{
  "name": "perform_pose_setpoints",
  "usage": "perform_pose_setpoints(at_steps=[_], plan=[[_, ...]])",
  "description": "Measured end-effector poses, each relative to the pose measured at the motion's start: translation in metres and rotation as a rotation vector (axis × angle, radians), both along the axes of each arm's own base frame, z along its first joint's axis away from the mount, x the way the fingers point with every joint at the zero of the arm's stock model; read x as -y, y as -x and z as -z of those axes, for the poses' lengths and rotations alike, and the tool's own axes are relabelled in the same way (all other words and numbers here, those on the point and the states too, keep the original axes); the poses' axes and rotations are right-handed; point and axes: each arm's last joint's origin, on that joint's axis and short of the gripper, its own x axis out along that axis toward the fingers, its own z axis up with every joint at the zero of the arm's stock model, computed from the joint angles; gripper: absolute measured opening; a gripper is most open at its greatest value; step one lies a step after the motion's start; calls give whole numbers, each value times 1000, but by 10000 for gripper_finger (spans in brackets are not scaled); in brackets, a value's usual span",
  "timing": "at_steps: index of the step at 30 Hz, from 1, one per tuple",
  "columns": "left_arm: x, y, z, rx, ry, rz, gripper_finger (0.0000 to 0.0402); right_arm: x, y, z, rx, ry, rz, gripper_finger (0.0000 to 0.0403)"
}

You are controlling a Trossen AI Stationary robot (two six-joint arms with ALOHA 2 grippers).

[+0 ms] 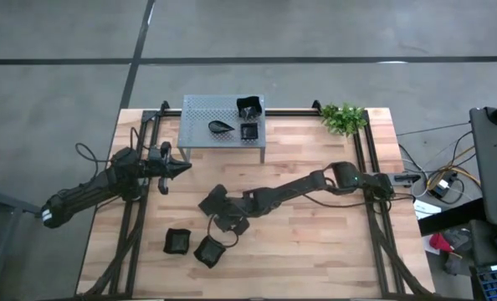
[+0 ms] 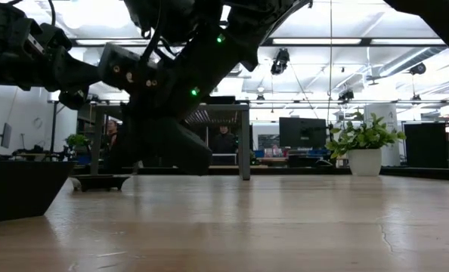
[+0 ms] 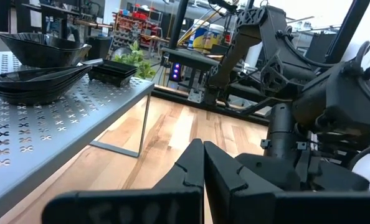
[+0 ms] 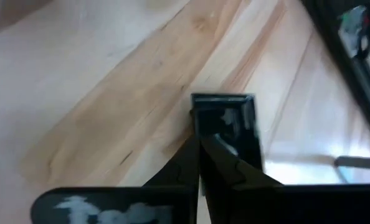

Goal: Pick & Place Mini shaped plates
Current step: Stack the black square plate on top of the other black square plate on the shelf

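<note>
Right gripper (image 1: pixel 217 207) low over mid-table, fingers (image 4: pixel 194 163) pressed together, tips at the near edge of a flat square plate (image 4: pixel 230 127) lying on the wood. Whether the rim is actually pinched, I cannot tell; the plate looks flat on the table (image 1: pixel 315 242).

Two more black plates sit on the table's front-left part: a wavy square (image 1: pixel 177 242) and, just beside it, a second dish (image 1: pixel 208 252). Both apart from the gripper.

Grey shelf (image 1: pixel 198 134) at the table's back holds the rest. On its perforated top: a leaf plate (image 1: pixel 221 127), a small flat square (image 1: pixel 249 131), and a deeper wavy dish (image 1: pixel 248 106) toward the back corner. Left wrist view shows the leaf shape as a shallow stack (image 3: pixel 32 81), with the bowl-like dish (image 3: pixel 45 50) behind it.

Left gripper (image 1: pixel 180 169) waits closed, holding nothing, just in front of the shelf's left leg.

Plant (image 1: pixel 343 118) at the back right.
</note>
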Motion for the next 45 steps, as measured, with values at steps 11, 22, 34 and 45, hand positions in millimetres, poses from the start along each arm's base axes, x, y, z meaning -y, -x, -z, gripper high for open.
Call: perform_pose_setpoints(at_steps=[11, 22, 34, 45], plan=[[0, 0, 0, 0, 0, 0, 3, 0, -3, 9, 11, -7, 1, 109], [0, 0, 0, 0, 0, 0, 3, 11, -5, 9, 23, -22, 35, 126], [0, 0, 0, 0, 0, 0, 3, 13, -4, 14, -2, -30, 46, 21], [0, 0, 0, 0, 0, 0, 3, 5, 1, -4, 8, -80, 98, 8]])
